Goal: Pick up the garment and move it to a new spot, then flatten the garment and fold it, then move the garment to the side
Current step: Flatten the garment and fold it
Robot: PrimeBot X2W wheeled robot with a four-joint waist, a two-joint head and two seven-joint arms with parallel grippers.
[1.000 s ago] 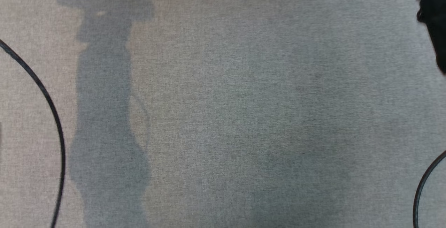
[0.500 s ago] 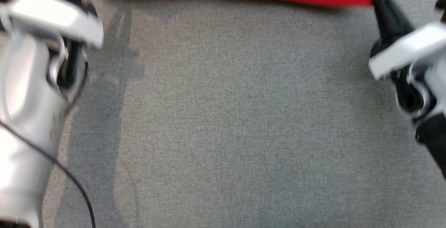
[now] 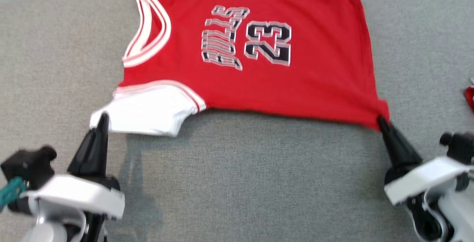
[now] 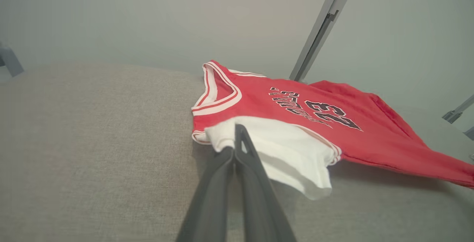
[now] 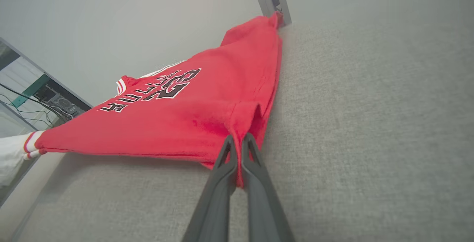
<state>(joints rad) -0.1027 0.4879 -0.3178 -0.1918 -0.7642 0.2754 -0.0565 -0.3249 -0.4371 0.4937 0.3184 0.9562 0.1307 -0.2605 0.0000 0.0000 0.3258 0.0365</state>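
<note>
Even, diffuse light, moderately bright. Head view slightly motion-blurred, softest along bottom edge. Faint shadow on grey fabric surface (image 3: 259, 168) beneath jersey (image 3: 326, 68) hem, darker patch lower left beside left gripper (image 3: 102, 117). Wrist views: wide-angle bending at edges, near fingers (image 4: 213, 197) soft, backgrounds hazy.

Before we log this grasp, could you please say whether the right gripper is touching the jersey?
Touching. The right wrist view shows the right gripper shut on the jersey, its red corner pinched between the fingers.

The jersey (image 3: 318, 68) is soft matt cloth, the table cover (image 3: 240, 182) rough woven fabric.
</note>
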